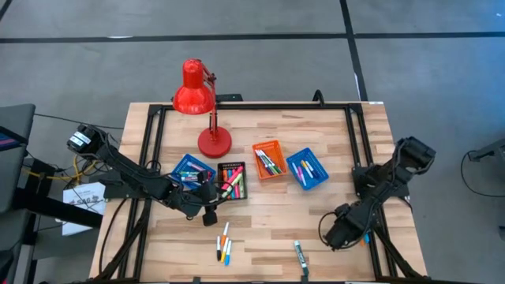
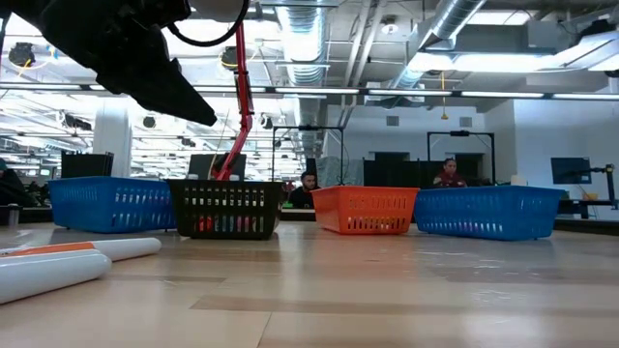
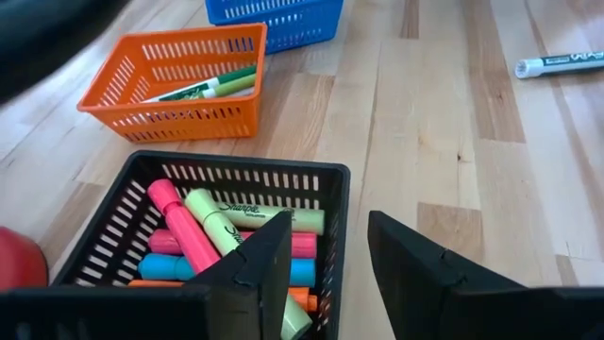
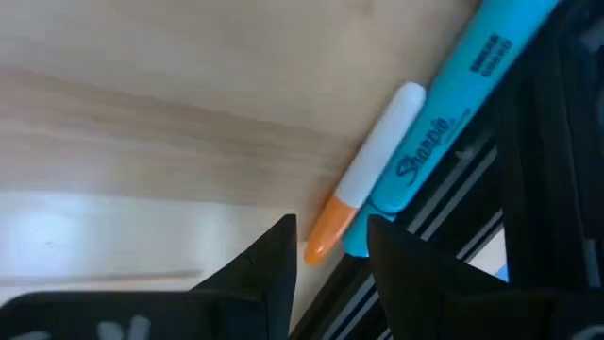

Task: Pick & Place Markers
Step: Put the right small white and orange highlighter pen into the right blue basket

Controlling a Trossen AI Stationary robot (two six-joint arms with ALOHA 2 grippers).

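Observation:
My left gripper is open and empty. It hovers over the near edge of the black tray, which holds pink, yellow, blue and orange markers. My right gripper is open, low over the table near its right edge. In the right wrist view its fingers stand on either side of the orange end of a white-and-orange marker. A blue highlighter lies beside that marker, along the dark table rail. Several loose markers and a white-and-green one lie near the front edge. My right gripper comes from above at the orange end of the white-and-orange marker, which lies flat on the table. I cannot tell whether its fingers touch it.
A red desk lamp stands at the far left-centre. A blue tray, an orange tray and another blue tray sit in a row with the black one, each holding markers. A dark frame rail runs close by my right gripper.

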